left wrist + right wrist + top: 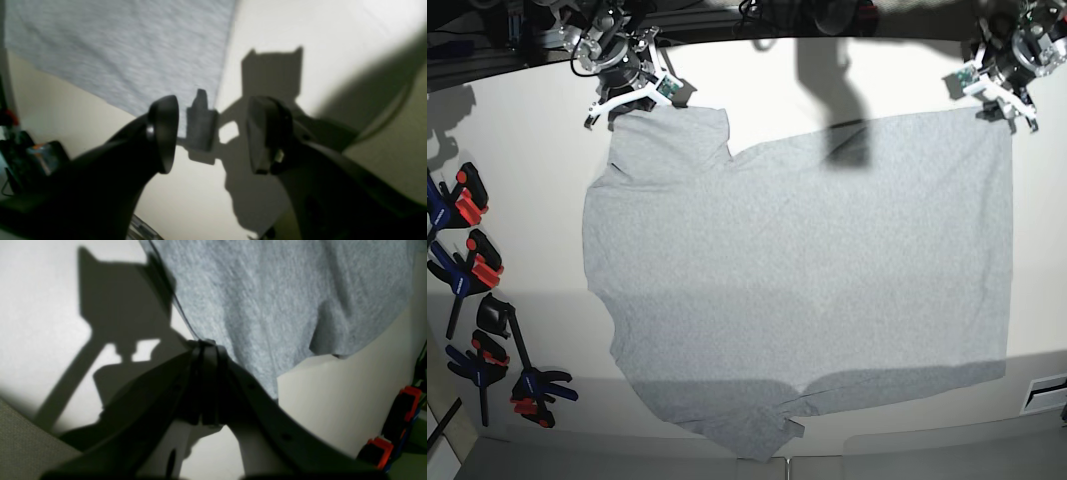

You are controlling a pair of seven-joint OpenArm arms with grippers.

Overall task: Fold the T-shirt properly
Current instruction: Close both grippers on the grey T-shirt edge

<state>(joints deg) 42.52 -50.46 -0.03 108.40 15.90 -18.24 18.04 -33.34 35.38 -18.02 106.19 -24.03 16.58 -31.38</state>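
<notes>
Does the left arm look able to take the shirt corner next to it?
Probably yes: the left gripper is open, with the T-shirt corner lying just beyond its fingers on bare table, nothing between.

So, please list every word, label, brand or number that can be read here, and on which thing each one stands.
None can be read.
The T-shirt lies with a plain grey side up; no lettering shows.
The clamps at the table's edge carry no readable marks; too small to tell.

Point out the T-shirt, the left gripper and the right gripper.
T-shirt [807,260]: base view, middle of the spread cloth.
Left gripper [211,133]: left wrist view, between open fingertips.
Right gripper [205,346]: right wrist view, closed tips at cloth edge.
</notes>
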